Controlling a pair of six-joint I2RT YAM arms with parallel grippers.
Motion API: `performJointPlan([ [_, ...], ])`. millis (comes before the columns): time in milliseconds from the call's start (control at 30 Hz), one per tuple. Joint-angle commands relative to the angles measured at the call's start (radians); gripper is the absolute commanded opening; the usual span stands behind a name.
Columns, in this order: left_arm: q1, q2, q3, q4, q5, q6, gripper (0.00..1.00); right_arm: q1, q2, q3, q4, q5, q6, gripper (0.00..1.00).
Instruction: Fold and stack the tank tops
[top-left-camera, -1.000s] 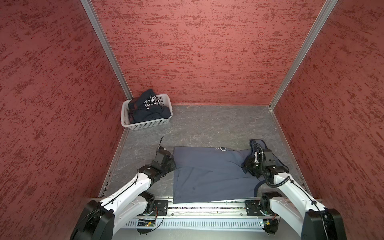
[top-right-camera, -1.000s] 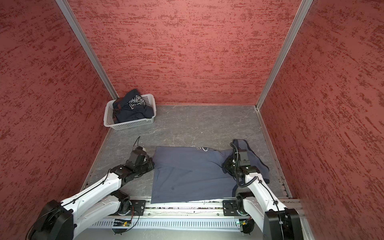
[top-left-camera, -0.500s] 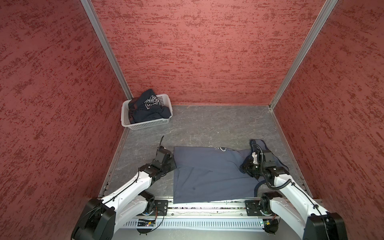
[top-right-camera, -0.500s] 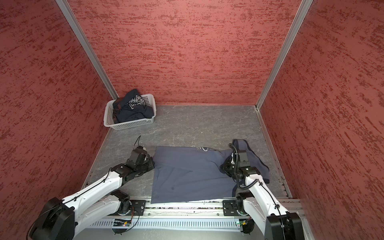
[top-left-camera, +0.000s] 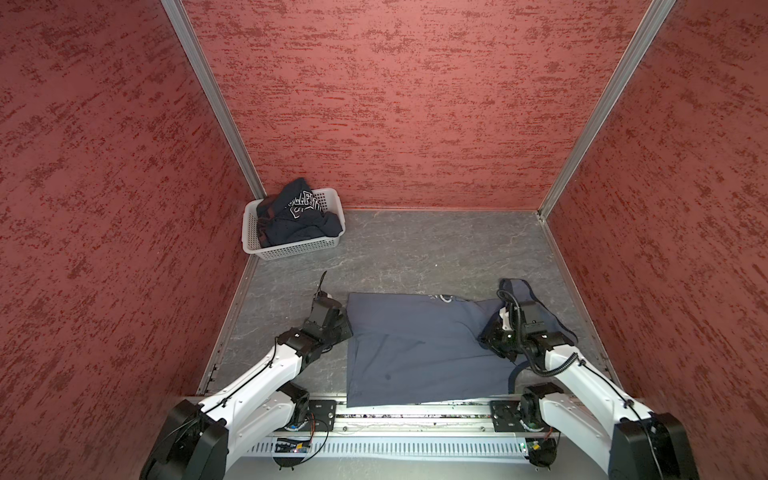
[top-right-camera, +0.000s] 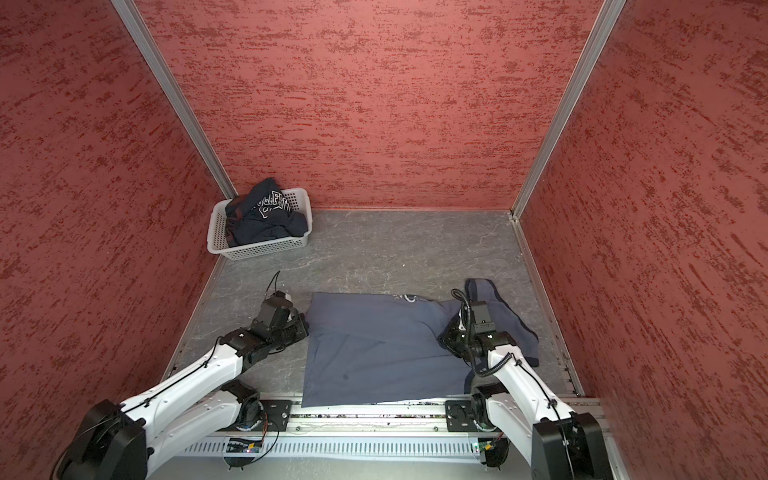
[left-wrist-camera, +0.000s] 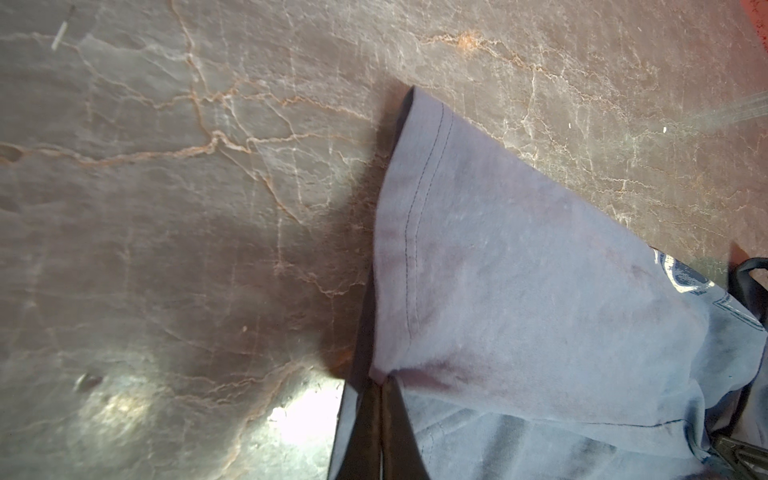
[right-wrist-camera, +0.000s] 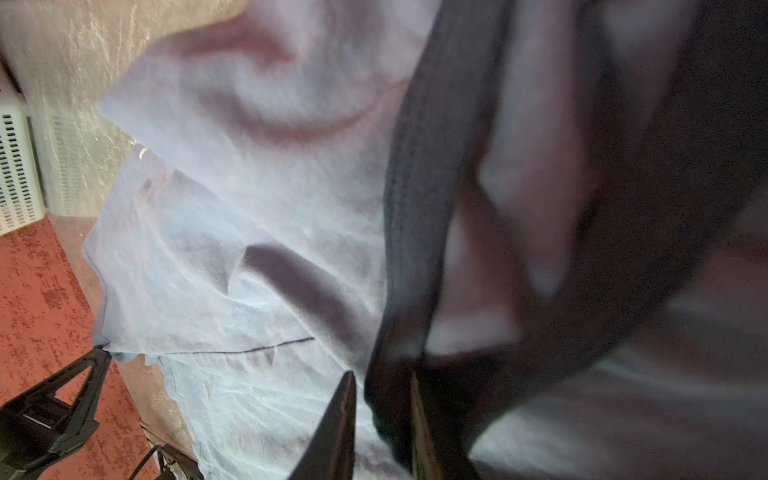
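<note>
The slate grey-blue tank top (top-left-camera: 415, 349) (top-right-camera: 374, 345) lies spread flat on the table near the front edge, its navy-trimmed straps bunched at the right. My left gripper (left-wrist-camera: 380, 382) (top-left-camera: 345, 328) is shut on the left hem edge. My right gripper (right-wrist-camera: 382, 378) (top-left-camera: 488, 336) is closing on a band of navy trim (right-wrist-camera: 419, 208) that runs between its fingers. The dark navy tank top (top-left-camera: 299, 220) with white lettering lies crumpled in the basket.
A white perforated basket (top-left-camera: 291, 249) stands in the back left corner. Red walls close in the left, back and right sides. A metal rail (top-left-camera: 415, 415) with both arm bases runs along the front edge.
The right gripper's jaws have closed in on the navy trim. The left gripper stays shut on the hem. Both arms and the cloth have barely shifted.
</note>
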Motion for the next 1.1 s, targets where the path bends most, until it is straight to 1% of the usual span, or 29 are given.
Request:
performJointPlan([
  [0,0.001,-0.008,0.029,-0.008,-0.02,0.011,0.0,0.014,-0.011,0.004,-0.022,0.04,0.002,0.17],
  [67,0.0,-0.007,0.035,-0.01,-0.021,0.012,0.0,0.015,-0.011,0.009,-0.022,0.044,0.004,0.09],
  [200,-0.001,-0.01,0.064,-0.026,-0.019,0.02,0.0,0.013,-0.06,0.044,-0.033,0.056,0.002,0.0],
  [333,0.006,-0.041,0.147,-0.092,-0.027,0.048,0.0,0.013,-0.148,0.16,-0.099,0.109,-0.008,0.0],
  [433,0.029,-0.092,0.238,-0.159,-0.033,0.087,0.0,0.013,-0.193,0.326,-0.184,0.231,-0.044,0.0],
  [500,0.052,-0.117,0.315,-0.21,-0.035,0.123,0.0,0.012,-0.203,0.459,-0.227,0.321,-0.085,0.0],
  [567,0.075,-0.131,0.399,-0.25,-0.032,0.16,0.0,0.013,-0.201,0.576,-0.245,0.384,-0.124,0.0],
  [667,0.101,-0.129,0.536,-0.308,-0.027,0.223,0.0,0.012,-0.185,0.744,-0.254,0.462,-0.189,0.0],
  [733,0.111,-0.123,0.636,-0.342,-0.024,0.26,0.0,0.01,-0.169,0.849,-0.251,0.494,-0.232,0.0],
  [833,0.121,-0.099,0.806,-0.391,0.0,0.318,0.0,0.011,-0.141,1.0,-0.232,0.494,-0.285,0.0],
  [967,0.121,-0.065,1.072,-0.475,0.054,0.373,0.0,0.011,-0.1,1.187,-0.235,0.474,-0.309,0.0],
  [1000,0.122,-0.07,1.108,-0.474,0.074,0.373,0.0,0.012,-0.102,1.214,-0.233,0.467,-0.311,0.0],
  [1067,0.122,-0.085,1.111,-0.459,0.087,0.362,0.0,0.012,-0.119,1.221,-0.211,0.454,-0.311,0.0],
])
